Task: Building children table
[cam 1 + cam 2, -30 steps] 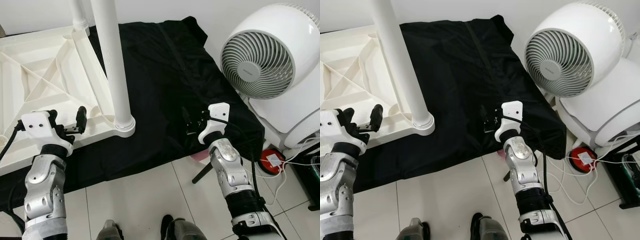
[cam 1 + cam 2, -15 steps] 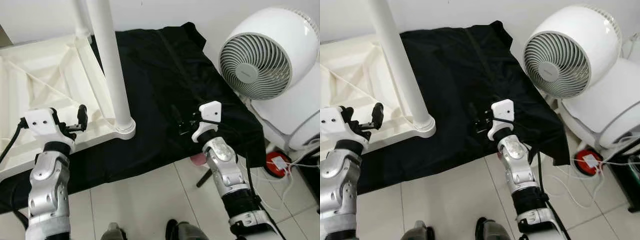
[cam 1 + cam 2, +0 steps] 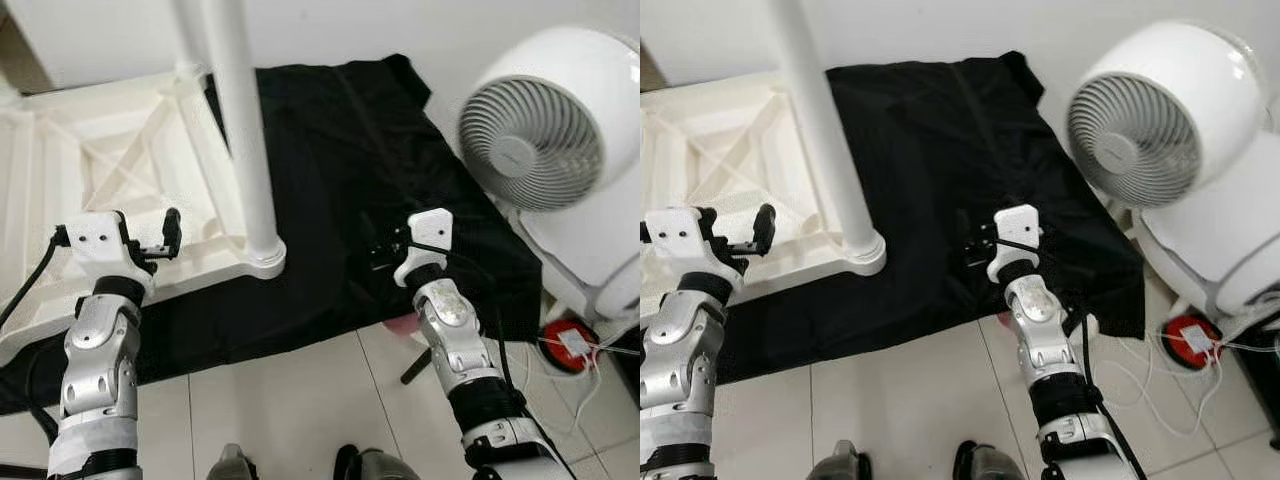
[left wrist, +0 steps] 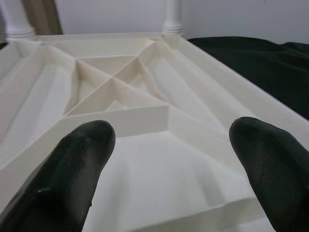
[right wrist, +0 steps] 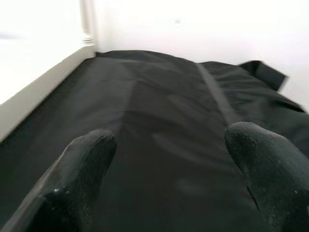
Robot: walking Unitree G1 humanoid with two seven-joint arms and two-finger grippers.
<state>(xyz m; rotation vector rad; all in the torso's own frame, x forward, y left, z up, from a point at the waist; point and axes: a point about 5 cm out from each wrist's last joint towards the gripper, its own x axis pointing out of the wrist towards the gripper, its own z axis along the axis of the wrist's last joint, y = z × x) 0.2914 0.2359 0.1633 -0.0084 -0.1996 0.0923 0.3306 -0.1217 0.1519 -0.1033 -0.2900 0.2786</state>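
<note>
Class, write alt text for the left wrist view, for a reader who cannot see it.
Two black fingers of the open left pincer hang over the ribbed underside of a white table. Black cloth lies beside it.

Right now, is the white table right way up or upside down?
Upside down. The white table lies with its ribbed underside facing up on the black cloth, and a leg stands upward from its corner.

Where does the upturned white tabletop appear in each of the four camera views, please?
Left eye view: tabletop at upper left, on the black cloth.
Right eye view: tabletop at left.
Left wrist view: ribbed underside just beyond the open fingers.
Right wrist view: pale edge beside the cloth.
Shared landmark: the upright white leg.
</note>
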